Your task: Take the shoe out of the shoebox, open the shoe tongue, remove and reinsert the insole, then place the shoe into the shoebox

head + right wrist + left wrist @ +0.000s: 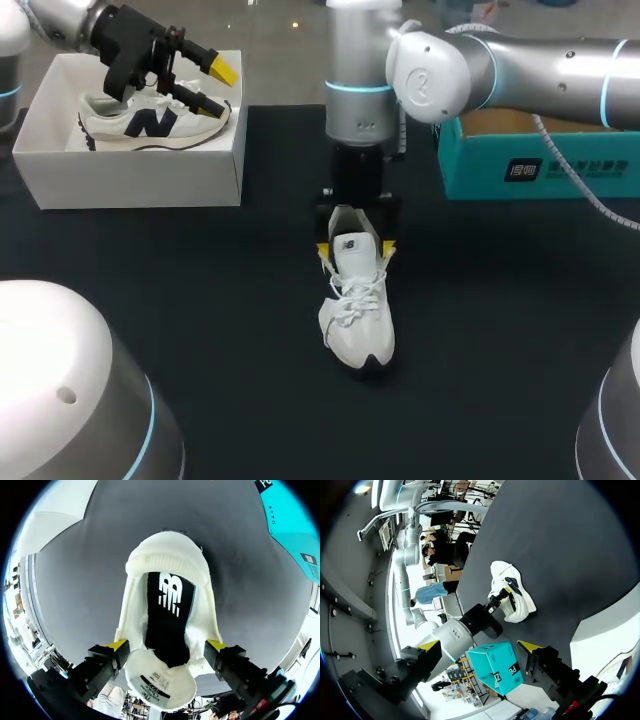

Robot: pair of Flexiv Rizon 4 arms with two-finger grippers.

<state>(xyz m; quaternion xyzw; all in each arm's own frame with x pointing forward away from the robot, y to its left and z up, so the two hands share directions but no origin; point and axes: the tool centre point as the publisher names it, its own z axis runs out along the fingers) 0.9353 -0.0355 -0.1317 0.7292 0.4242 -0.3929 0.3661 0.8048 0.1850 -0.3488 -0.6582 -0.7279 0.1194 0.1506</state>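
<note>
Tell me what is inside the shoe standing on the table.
A black insole with a white logo lies inside the shoe. Its front end is hidden beneath the tongue, so the toe space cannot be seen.

My left arm comes in from the far left corner, its end effector slanting downward and raised, fingers apart with nothing between them. My right arm reaches in to the middle, wrist pointing down at a tilt toward the table, its end effector spread wide with one yellow tip pressed to each side of the shoe.
</note>
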